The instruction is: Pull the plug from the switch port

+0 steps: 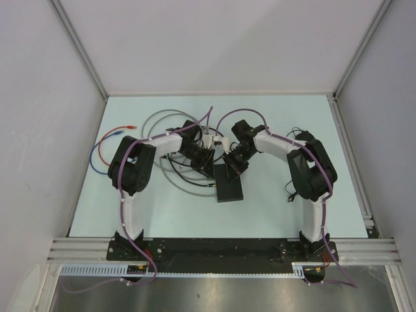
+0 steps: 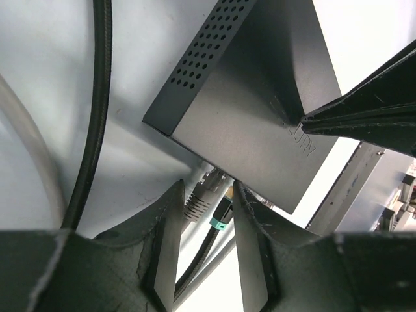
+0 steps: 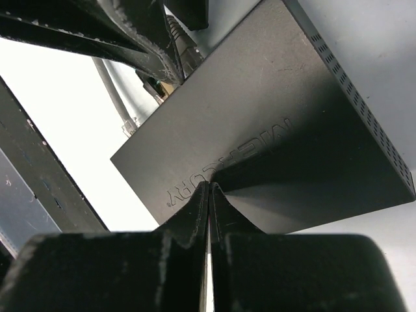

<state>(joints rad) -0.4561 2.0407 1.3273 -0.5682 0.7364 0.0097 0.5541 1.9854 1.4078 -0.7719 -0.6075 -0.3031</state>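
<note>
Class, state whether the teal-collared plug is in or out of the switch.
In: the plug reaches into the switch, between fingers of the left gripper.

Plain grey walls (image 1: pixel 214 45) stand around a pale bench (image 1: pixel 188 218). A shiny metal rail (image 1: pixel 364 249) runs along the front.

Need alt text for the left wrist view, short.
The left pincer, open, straddles two plugs, a grey plug and a black plug with a teal tab, seated in the near edge of the black switch. The right pincer rests its tip on the switch's top at right; a black cable runs down the left.
</note>
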